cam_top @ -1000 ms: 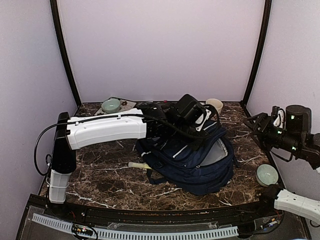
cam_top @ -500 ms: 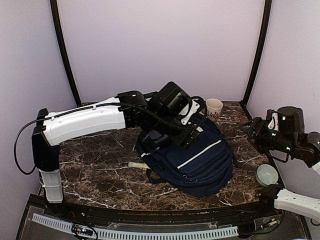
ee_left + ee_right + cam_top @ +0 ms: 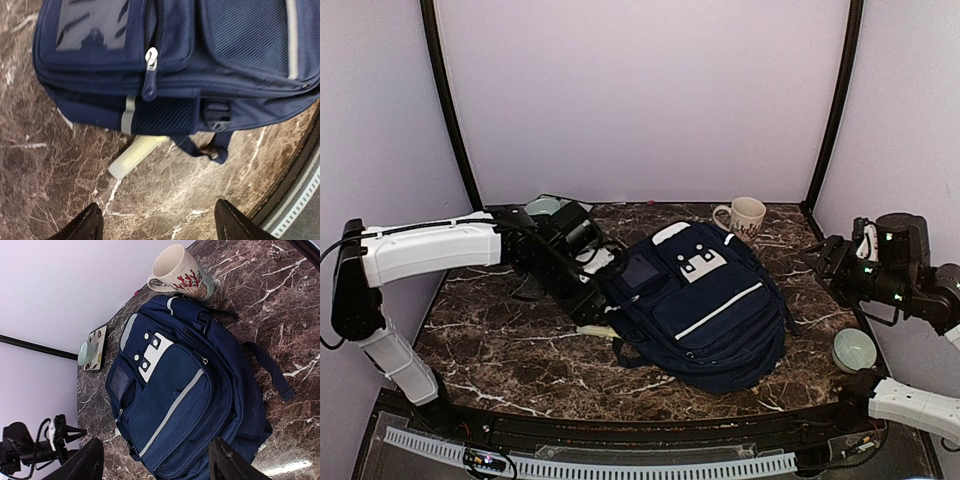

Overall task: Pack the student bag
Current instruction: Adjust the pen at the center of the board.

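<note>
Just left of the student bag [image 3: 705, 300], the left tool [image 3: 157, 225] hung spread wide and empty above the tabletop [image 3: 50, 175]. Well right of the bag, the right tool [image 3: 156, 462] gaped empty too; the bag lay flat, front pockets up.

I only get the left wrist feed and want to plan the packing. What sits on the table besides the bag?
Observer: A mug stands beside the bag's far end.
Operator: Anything to the right?
Observer: A pale green bowl, right of the bag and apart from it.
Operator: And the other arm?
Observer: The right end effector is open, in the air beyond the bag's right side, holding nothing.
</note>
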